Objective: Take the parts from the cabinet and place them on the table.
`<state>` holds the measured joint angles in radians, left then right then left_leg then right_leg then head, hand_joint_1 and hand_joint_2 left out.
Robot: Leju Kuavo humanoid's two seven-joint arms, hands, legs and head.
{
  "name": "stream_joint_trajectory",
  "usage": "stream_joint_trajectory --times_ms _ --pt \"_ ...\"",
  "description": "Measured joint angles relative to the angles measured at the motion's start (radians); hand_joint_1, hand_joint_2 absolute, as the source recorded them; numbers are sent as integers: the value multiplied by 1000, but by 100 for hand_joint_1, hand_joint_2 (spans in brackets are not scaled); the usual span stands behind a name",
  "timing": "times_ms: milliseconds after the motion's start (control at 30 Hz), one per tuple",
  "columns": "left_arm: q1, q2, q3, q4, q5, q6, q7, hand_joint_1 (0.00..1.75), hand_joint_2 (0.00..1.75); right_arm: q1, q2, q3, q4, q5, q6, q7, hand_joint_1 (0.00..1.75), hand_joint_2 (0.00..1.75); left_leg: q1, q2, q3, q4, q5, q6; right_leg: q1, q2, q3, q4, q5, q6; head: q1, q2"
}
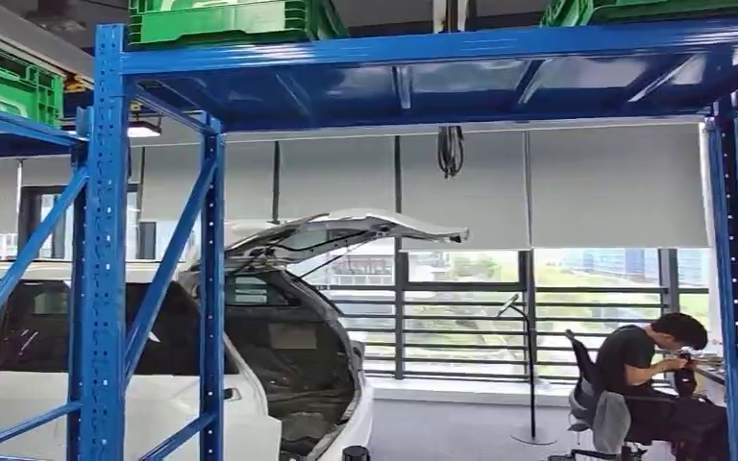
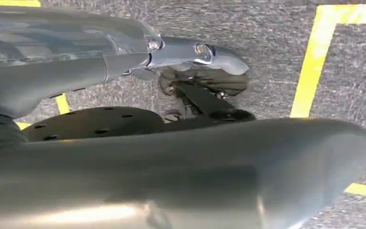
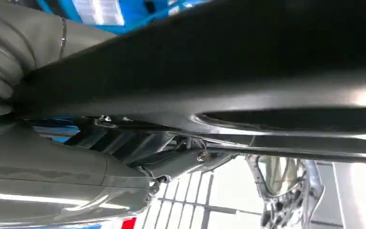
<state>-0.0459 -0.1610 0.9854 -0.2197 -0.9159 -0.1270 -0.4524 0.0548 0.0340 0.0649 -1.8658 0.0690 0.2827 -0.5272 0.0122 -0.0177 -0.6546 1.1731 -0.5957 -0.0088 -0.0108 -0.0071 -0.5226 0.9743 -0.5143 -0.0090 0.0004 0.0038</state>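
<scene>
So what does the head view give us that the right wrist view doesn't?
Head view: green crates on top of the rack, a white car with its hatch raised, and a seated person.

Right wrist view: the right hand up close, with a long dark glossy part lying right against it. Whether the hand actually grips the part can't be told.

Both: the blue rack and the bright barred window behind it.
</scene>
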Motion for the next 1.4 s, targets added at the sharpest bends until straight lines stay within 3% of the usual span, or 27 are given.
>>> stream_joint_trajectory --times_ms 67,100,133,200,233,267,367,400,433,467,533,567,633,700,733,767,867,900,967,1000,1067,1100,1133,1200,1233,1267,1400 --pt "0 1 1 0 -2 8 10 0 0 3 0 0 0 2 7 -5 175 175 1 3 -53 129 -41 -6 3 -26 -2 4 -1 -2 0 0" --pt "2 2 3 0 -6 13 16 0 0 3 0 0 0 2 11 -11 175 175 1 4 -50 130 -29 -7 4 -38 -2 4 -2 -2 0 0" --pt "4 2 3 0 -6 16 21 0 0 2 -1 1 0 3 14 -16 175 175 0 8 -25 83 2 -6 4 -49 -2 4 -2 -1 0 0" --pt "3 8 4 0 -7 18 25 0 0 1 -2 1 0 3 18 -19 175 175 -2 31 64 -85 83 3 6 -68 2 5 -5 3 0 0" --pt "1 10 4 0 -8 19 30 0 0 0 -3 1 0 3 22 -21 175 175 -7 74 99 -153 103 9 8 -76 5 6 -7 6 0 0" --pt "-4 13 4 0 -14 24 42 0 0 -2 -7 1 0 3 29 -25 175 175 -17 90 106 -176 96 15 17 -86 2 13 -10 12 0 0" --pt "-2 18 5 0 -25 31 62 0 0 -15 -22 3 3 3 43 -28 175 175 -20 63 92 -170 98 28 16 -117 1 12 -8 22 0 0" --pt "-1 19 6 0 -26 31 67 0 0 -22 -27 6 4 5 47 -30 175 175 -13 54 95 -177 104 38 16 -116 0 13 -14 28 0 0" --pt "0 21 7 0 -27 31 71 0 0 -27 -36 7 6 6 50 -32 175 175 -10 46 92 -180 109 44 9 -60 -5 29 -36 36 0 0" --pt "-3 23 8 0 -27 31 73 0 0 -30 -44 7 8 10 52 -34 175 175 -8 37 89 -180 112 49 5 -22 -24 78 -71 39 0 0" --pt "-6 23 11 0 -26 30 84 0 0 -30 -60 8 15 18 56 -39 175 175 -8 11 86 -180 114 53 3 0 -94 242 -149 44 0 0" --pt "-6 23 14 0 -23 33 98 0 0 -30 -66 10 22 26 56 -43 175 175 -8 -2 85 -179 116 53 3 1 -124 310 -168 46 0 0" --pt "-4 24 26 0 -10 42 142 0 0 -30 -74 16 28 42 56 -52 175 175 -8 -28 86 -177 117 51 3 3 -116 293 -130 46 0 0" --pt "-2 24 43 0 5 50 187 0 0 -33 -80 27 29 55 51 -55 175 175 -8 -56 88 -175 118 50 2 22 -43 134 -36 42 0 0" --pt "-2 24 50 0 10 57 213 0 0 -33 -81 32 29 61 48 -58 175 175 -6 -68 85 -174 118 49 0 76 -11 55 2 37 0 0" --pt "-6 24 60 0 14 65 243 0 0 -32 -82 37 29 65 43 -60 175 175 -12 -81 78 -169 120 42 -3 101 -5 36 -2 30 0 0" --pt "3 27 87 0 28 89 290 0 0 -39 -87 56 30 75 37 -63 175 175 -5 -113 57 -170 133 21 1 69 -8 26 -11 19 0 0" --pt "9 34 98 -1 32 97 298 0 0 -40 -87 64 30 75 36 -64 175 175 -10 -124 53 -169 136 15 -7 54 -8 16 -7 12 0 0" --pt "11 41 114 -2 38 106 304 0 0 -42 -86 75 31 76 33 -68 175 175 -14 -27 29 -117 86 5 -7 26 -5 11 -3 -1 0 0" --pt "7 46 120 -4 41 109 304 0 0 -42 -86 77 31 76 32 -69 175 175 -9 -7 -2 -47 47 -1 -4 10 -6 11 -3 -2 0 0" --pt "3 52 135 -7 49 108 301 0 0 -43 -86 85 36 82 27 -69 175 175 -4 4 -71 113 -17 -10 -1 -23 -6 12 -4 -4 0 0" --pt "3 55 142 -8 50 107 301 0 0 -43 -86 88 39 86 22 -68 175 175 -2 5 -83 149 -19 -13 0 -40 -5 12 -4 -4 0 0" --pt "5 58 148 -9 51 105 299 0 0 -44 -86 93 40 91 20 -68 175 175 -1 8 -69 128 -1 -14 0 -52 -5 12 -5 -3 0 0" --pt "7 65 156 -11 46 105 295 0 0 -48 -85 103 41 97 12 -69 175 175 -2 21 11 -21 75 -11 0 -75 -2 13 -8 0 0 0" --pt "6 69 158 -13 46 105 293 0 0 -50 -85 106 41 99 8 -71 175 175 -5 52 59 -109 110 -6 0 -85 1 13 -9 3 0 0" --pt "3 71 161 -16 47 104 289 0 0 -49 -85 107 41 100 1 -73 175 175 -14 101 88 -163 112 -2 7 -95 2 14 -13 9 0 0" --pt "5 84 174 -19 43 95 267 0 0 -49 -80 109 42 107 -13 -94 175 175 -19 65 78 -173 114 22 11 -139 5 15 -15 24 0 0"
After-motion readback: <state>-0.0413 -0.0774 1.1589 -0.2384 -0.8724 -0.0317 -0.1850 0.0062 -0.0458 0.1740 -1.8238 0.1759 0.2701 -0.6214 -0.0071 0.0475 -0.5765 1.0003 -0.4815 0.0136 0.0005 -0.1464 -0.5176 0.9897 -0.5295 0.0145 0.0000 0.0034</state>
